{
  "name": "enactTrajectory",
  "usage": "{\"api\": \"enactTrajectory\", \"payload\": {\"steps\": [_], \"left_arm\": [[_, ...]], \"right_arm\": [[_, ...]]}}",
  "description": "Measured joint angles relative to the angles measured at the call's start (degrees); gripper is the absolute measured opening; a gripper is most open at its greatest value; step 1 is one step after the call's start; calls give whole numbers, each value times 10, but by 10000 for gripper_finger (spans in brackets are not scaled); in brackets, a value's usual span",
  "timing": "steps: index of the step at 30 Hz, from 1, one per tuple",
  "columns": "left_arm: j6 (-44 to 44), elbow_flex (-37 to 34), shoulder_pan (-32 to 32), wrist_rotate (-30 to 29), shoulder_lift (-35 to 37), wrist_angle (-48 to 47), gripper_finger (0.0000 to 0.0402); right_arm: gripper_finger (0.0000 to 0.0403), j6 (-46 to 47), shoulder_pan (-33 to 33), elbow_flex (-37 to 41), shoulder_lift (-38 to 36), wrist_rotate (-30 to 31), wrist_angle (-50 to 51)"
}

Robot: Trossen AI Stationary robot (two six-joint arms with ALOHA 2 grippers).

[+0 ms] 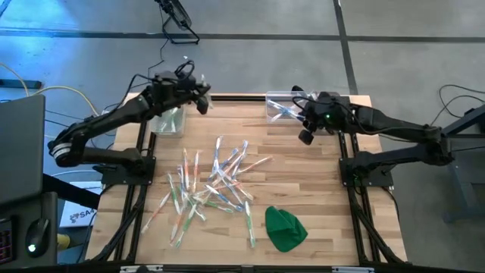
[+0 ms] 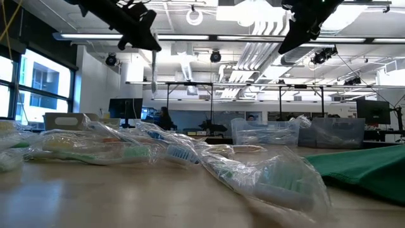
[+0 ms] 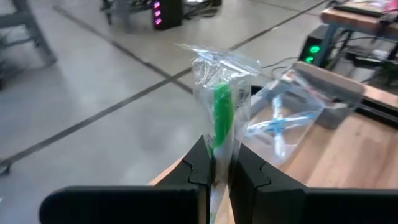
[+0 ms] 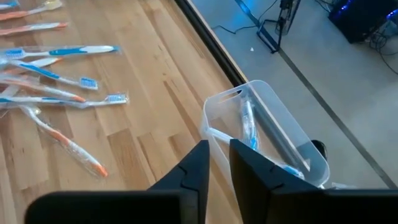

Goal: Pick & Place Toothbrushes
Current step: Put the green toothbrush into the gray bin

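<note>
Several wrapped toothbrushes (image 1: 216,186) lie in a loose pile at the middle of the wooden table. My left gripper (image 1: 203,98) is raised over the far-left corner beside a clear bin (image 1: 168,120) and is shut on a wrapped green toothbrush (image 3: 221,118), which the low view shows as a pale toothbrush (image 2: 154,69) below the left gripper (image 2: 149,41). My right gripper (image 4: 217,163) hovers just short of a second clear bin (image 4: 267,137) at the far right. Its fingers are nearly together with nothing between them. Blue toothbrushes (image 4: 249,127) lie inside that bin. My left gripper pinches the green toothbrush in its clear wrapper (image 3: 219,146) between its two fingers (image 3: 199,171). The green part and the wrapper's crinkled end stick out past the fingertips. The toothbrush is lifted clear of the table, and in the low view it hangs below the gripper.
A green cloth lump (image 1: 284,227) lies near the front right of the table. Bare wood lies between the pile and the two far bins. The right arm (image 2: 304,25) hangs high over the table. Past the table's black far edge (image 4: 211,43) the floor drops away.
</note>
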State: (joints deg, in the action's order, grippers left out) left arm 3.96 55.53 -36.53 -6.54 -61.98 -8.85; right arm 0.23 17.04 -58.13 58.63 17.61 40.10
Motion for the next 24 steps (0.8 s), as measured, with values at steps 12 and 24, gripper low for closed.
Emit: {"api": "enactTrajectory", "payload": {"steps": [12, 24], "left_arm": [[54, 0, -68, -118, 27, -136, 18], [132, 0, -79, -241, 24, -300, 18]], "right_arm": [[48, -7, 0, 0, 64, 0, -11], [39, -16, 0, 0, 120, 2, -17]]}}
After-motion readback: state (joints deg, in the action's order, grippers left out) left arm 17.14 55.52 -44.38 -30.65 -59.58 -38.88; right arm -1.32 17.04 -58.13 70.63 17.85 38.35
